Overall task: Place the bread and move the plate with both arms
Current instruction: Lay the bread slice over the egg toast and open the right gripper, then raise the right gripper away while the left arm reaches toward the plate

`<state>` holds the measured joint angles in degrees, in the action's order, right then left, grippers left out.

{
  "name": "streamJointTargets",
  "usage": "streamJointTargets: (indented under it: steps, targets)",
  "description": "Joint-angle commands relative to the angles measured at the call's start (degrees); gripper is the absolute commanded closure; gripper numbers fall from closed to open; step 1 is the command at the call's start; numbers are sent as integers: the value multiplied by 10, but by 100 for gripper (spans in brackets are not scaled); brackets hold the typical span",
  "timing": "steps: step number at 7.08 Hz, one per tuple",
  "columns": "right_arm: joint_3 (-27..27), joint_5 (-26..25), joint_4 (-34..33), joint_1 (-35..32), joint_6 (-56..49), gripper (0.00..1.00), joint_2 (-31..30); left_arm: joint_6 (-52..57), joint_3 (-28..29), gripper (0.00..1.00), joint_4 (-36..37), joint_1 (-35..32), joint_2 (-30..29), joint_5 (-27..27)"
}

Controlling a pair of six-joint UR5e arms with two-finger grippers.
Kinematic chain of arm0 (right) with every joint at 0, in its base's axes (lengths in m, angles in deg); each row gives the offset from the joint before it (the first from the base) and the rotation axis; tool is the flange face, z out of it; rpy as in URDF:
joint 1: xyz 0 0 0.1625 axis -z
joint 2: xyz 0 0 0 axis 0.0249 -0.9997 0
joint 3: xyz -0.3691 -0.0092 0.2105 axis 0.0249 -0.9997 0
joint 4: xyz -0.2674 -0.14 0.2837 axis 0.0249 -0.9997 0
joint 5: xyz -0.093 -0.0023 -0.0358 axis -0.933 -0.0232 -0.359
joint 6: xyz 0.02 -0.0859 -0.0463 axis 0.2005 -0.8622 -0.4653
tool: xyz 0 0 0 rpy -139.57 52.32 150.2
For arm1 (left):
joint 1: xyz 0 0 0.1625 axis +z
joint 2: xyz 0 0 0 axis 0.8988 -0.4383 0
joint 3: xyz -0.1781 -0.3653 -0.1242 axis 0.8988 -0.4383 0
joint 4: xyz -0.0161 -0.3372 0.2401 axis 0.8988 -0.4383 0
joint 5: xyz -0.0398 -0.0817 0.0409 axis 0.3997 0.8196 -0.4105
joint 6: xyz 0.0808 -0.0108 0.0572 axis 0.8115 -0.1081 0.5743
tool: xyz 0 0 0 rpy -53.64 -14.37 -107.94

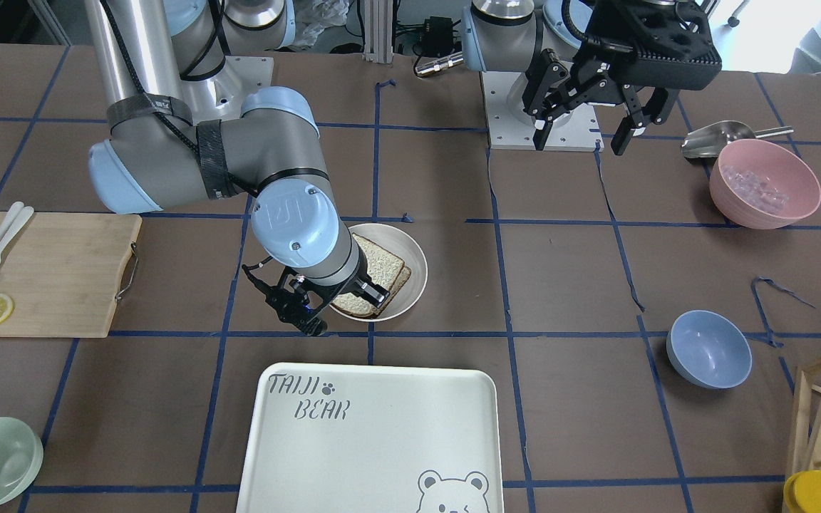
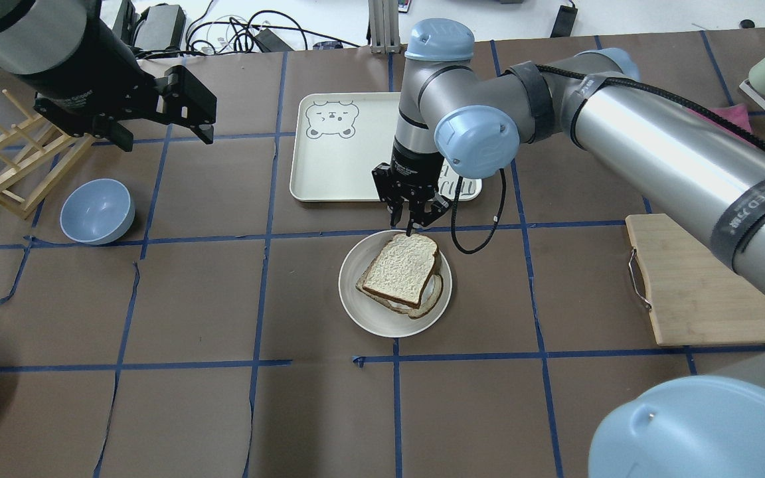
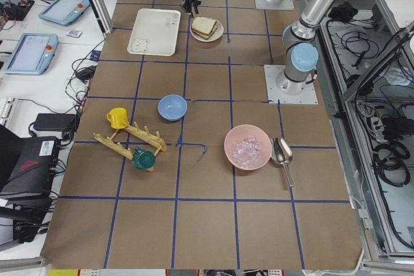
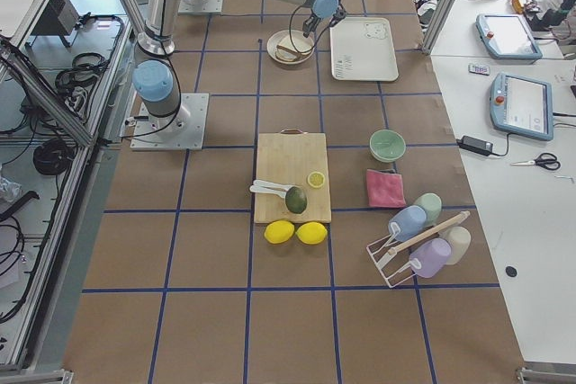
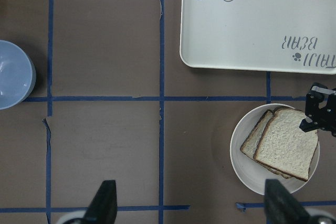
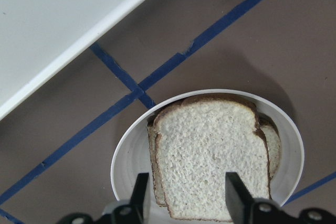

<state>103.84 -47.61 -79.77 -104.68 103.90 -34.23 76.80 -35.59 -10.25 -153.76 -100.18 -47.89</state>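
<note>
The bread (image 2: 401,267) lies flat on top of another slice on the round cream plate (image 2: 362,312) at the table's middle. It also shows in the right wrist view (image 6: 210,156) and the left wrist view (image 5: 286,148). My right gripper (image 2: 414,226) is open and empty. It points down over the plate's far rim, just above the bread's rounded end, and its fingers (image 6: 234,192) stand apart over the slice. My left gripper (image 2: 167,136) is wide open and empty. It is held high over the table's left side, far from the plate (image 1: 414,263).
The white "TAIJI BEAR" tray (image 2: 349,153) lies just beyond the plate. A blue bowl (image 2: 97,211) and a wooden rack (image 2: 10,166) are on the left. A cutting board (image 2: 694,285) is on the right. A pink bowl (image 1: 765,183) stands near my left base.
</note>
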Motion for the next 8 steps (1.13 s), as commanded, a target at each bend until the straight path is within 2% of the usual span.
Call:
streamJointTargets:
  steps: [1, 3, 4, 5, 6, 7, 8]
  targets:
    - [0, -44, -8, 9, -69, 2, -34, 6, -7, 0, -2, -2, -3, 3]
    - [4, -94, 3, 44, -223, 0, -81, -5, -51, 0, 10, -9, -28, 6]
    - [7, -98, 11, 68, -319, 0, -115, -43, -73, 0, 10, -15, -45, 9]
    - [7, -114, 72, 92, -421, 0, -138, -69, -88, 0, 11, -20, -69, 9]
    - [4, -140, 103, 119, -463, 0, -160, -74, -92, 0, 11, -34, -99, 8]
    - [-2, -147, 105, 135, -471, 0, -195, -86, -93, 0, 29, -52, -128, 8]
    - [1, -159, 111, 138, -475, 0, -202, -129, -93, 0, 50, -66, -160, 9]
